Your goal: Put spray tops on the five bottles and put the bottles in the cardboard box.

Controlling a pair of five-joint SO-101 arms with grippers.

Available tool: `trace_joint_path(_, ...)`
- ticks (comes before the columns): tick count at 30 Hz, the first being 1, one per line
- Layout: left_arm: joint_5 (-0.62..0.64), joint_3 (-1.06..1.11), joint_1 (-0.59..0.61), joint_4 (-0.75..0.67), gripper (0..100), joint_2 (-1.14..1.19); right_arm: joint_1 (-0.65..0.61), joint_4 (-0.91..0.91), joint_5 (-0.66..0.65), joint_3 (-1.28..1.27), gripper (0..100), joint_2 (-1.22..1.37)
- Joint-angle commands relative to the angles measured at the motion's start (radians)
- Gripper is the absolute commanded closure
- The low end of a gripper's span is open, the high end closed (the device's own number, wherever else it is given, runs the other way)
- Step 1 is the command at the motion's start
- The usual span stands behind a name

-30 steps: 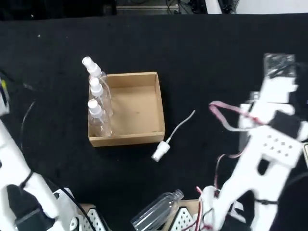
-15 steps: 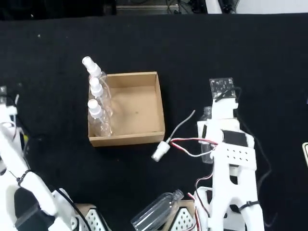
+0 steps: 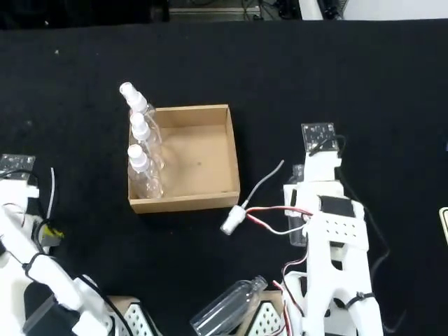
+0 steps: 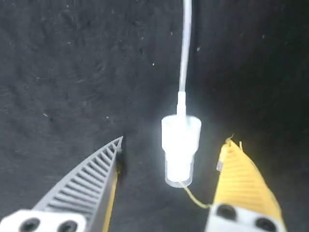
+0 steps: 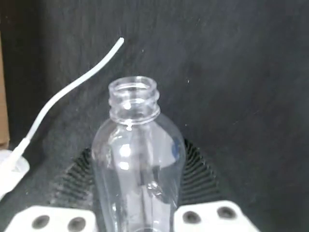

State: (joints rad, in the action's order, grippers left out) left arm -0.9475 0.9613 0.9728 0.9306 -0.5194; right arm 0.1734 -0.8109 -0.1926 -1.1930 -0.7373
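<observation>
From above, the cardboard box (image 3: 183, 203) sits left of centre on the black table (image 3: 336, 84). Three capped bottles (image 3: 143, 150) stand in a row along its left wall, tops tipped toward the far left. A spray top (image 3: 234, 220) lies just off the box's near right corner, its thin tube running diagonally away toward the right arm (image 3: 329, 231). Under that arm an open bottle (image 3: 298, 173) runs lengthwise, neck toward the table's far side. A spare bottle (image 3: 227, 308) lies at the near edge, neck slanting to the far right. The left arm (image 3: 17, 192) is by the table's left edge. From the left wrist, the left gripper (image 4: 173, 141) is spread wide. A second spray top (image 4: 181, 150) lies between its fingers, clear of the grey one and close beside the yellow one, its tube pointing straight away. From the right wrist, the right gripper (image 5: 140, 150) is closed round the open bottle's body, the uncapped neck pointing away from it.
</observation>
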Motion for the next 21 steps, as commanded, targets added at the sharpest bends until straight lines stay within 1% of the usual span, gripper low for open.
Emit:
trace_joint_path(1, -0.144, -0.025, 0.054, -0.011, 71, -0.028, -0.014, 0.054, 0.006, -0.018, 98.8, -0.050)
trace_joint_path(7, -0.310, 0.010, 0.102, -0.014, 71, -0.026, -0.018, 0.052, 0.005, -0.021, 98.8, -0.050)
trace_joint_path(10, -0.354, 0.008, 0.116, -0.032, 71, -0.026, -0.014, 0.052, 0.003, -0.021, 98.8, -0.050)
trace_joint_path(11, -0.356, 0.007, 0.122, -0.068, 71, -0.026, -0.014, 0.052, 0.002, -0.021, 98.8, -0.050)
trace_joint_path(14, -0.353, 0.025, 0.145, -0.235, 71, -0.026, -0.015, 0.052, 0.002, -0.022, 98.8, -0.050)
trace_joint_path(18, -0.359, 0.117, 0.157, -0.477, 71, -0.025, -0.018, 0.052, 0.000, -0.022, 98.8, -0.050)
trace_joint_path(21, -0.354, 0.176, 0.157, -0.617, 71, -0.028, -0.018, 0.052, 0.000, -0.022, 98.8, -0.050)
